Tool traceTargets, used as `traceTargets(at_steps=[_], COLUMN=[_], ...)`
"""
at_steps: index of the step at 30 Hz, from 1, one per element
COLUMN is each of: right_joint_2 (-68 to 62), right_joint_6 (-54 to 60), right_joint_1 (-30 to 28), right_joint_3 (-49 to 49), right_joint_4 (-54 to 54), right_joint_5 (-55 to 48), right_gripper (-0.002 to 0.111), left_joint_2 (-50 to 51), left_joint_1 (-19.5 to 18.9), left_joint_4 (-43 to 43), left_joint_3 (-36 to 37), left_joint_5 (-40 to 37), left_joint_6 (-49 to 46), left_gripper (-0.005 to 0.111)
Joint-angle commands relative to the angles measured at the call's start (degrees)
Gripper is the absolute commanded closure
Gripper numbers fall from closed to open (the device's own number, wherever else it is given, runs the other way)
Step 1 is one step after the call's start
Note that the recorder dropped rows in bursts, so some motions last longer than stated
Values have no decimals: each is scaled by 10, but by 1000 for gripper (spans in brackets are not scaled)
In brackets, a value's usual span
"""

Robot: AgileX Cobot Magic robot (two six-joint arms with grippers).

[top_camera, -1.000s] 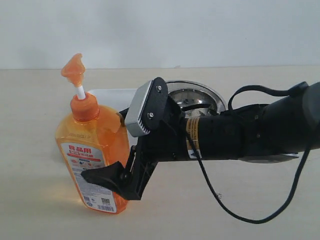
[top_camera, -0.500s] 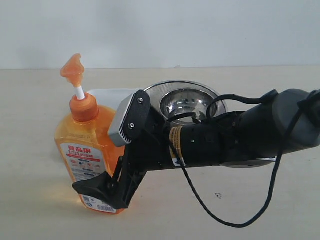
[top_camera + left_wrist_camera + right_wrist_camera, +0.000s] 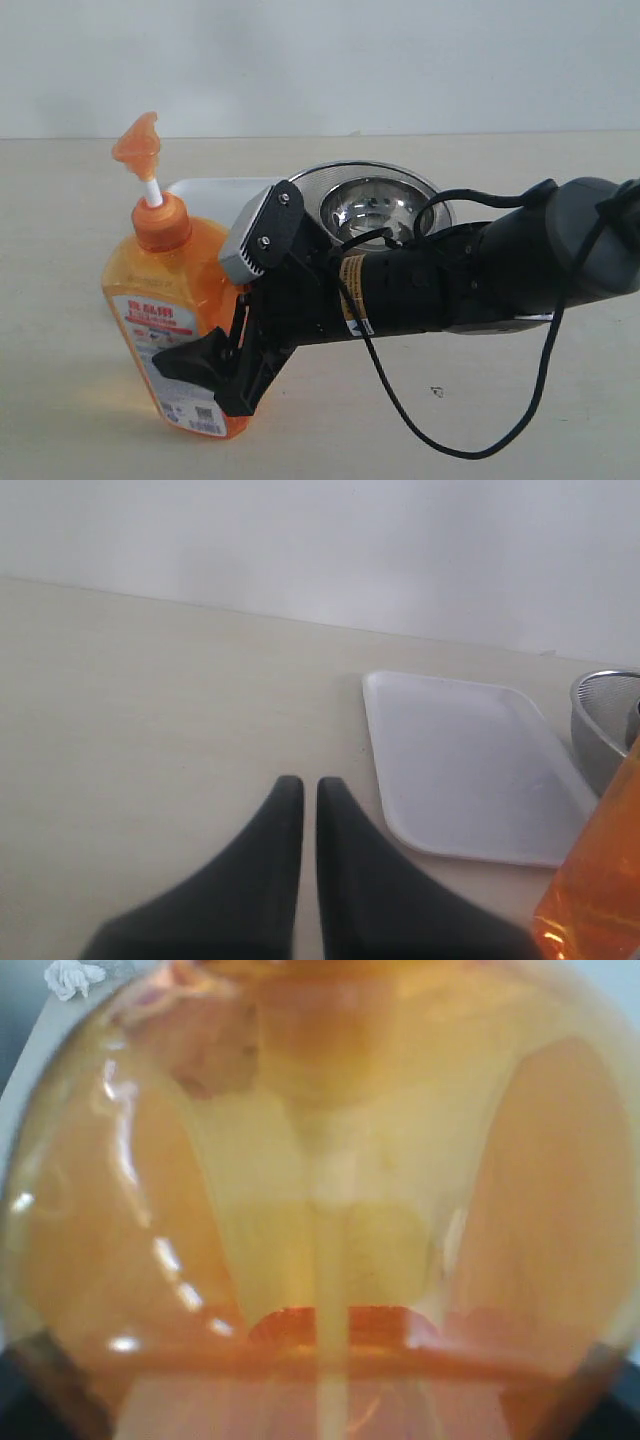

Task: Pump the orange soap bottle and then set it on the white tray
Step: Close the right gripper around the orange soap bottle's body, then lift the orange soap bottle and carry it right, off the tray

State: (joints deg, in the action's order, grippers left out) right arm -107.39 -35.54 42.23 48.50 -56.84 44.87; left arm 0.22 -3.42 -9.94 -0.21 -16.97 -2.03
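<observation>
- Right pincer [image 3: 190, 365], seen from across the room, pinches the bottle [image 3: 175, 290] low on its body, one black finger across the label and the other hidden behind.
- The bottle's long axis is near upright but tilted, with the pump head [image 3: 138, 148] leaning left, raised on its white stem. I cannot tell whether the base is clear of the table.
- The tray [image 3: 215, 188] lies just behind the bottle on the far side, mostly hidden by it, and the steel strainer [image 3: 375, 200] sits to the tray's right. To my eye the carry is short: away from the near edge, with the bottle brought upright first.
- From the left wrist, the left pincer [image 3: 302, 785] is pressed almost together, holding nothing, low over bare table. The tray [image 3: 470, 765] lies ahead of it, and an orange edge of the bottle [image 3: 600, 890] shows close by.
- From the right wrist, orange plastic [image 3: 320, 1190] fills the view, so the bottle sits deep in that grip.
</observation>
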Motion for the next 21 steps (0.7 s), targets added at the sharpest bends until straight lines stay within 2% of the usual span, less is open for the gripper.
traceTargets(at_steps=[1,3,4,21], right_joint_2=[-1,-1,-1,-1], right_joint_6=[3,3,0,5], right_joint_1=[1,1,1,1], right_joint_3=[2,2,2,2], right_joint_4=[-13,-5,0,9], right_joint_5=[1,0,0,-3], right_gripper=[75,103,108,107], left_joint_2=[-2,-2,-2,-2], left_joint_1=[0,0,0,0], left_joint_4=[3,3,3,3], left_joint_3=[2,2,2,2], left_joint_5=[0,0,0,0], left_joint_6=[-2,-2,-2,-2], left_gripper=[102,102,102,102])
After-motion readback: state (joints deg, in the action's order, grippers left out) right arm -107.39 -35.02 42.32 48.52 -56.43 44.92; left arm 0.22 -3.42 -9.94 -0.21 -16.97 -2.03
